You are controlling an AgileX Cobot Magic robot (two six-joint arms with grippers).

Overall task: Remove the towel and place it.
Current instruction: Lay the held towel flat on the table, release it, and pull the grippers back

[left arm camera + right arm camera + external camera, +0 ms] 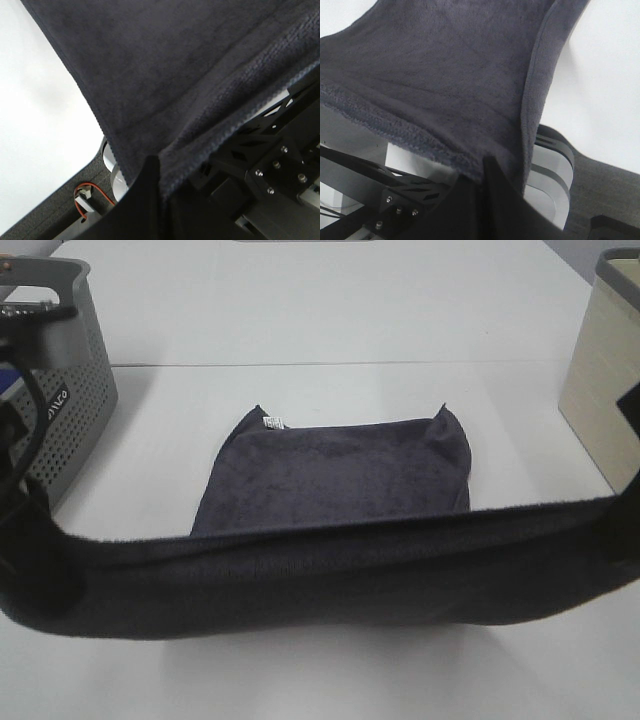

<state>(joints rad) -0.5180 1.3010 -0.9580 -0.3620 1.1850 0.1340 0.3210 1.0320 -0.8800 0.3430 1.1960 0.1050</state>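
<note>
Nearest you, the towel (320, 570) has its front hem stretched between both arms; the left end effector (159, 172) and right end effector (487, 167) are each clamped on a corner. Its far half lies mid-tabletop (330, 320). Judge this the placing step: lower the hem evenly, then release. Keep off the basket (70, 390) far left and the bin (600, 380) far right; the near side offers open room.

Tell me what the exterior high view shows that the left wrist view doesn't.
Only exterior high: the towel across its full span, its far end lying on the table with the white tag, the perforated basket on the left and a beige bin on the right. Only left wrist: the towel's hem pinched in the left tool, and an orange wire nearby. Both: dark towel, white table.
</note>
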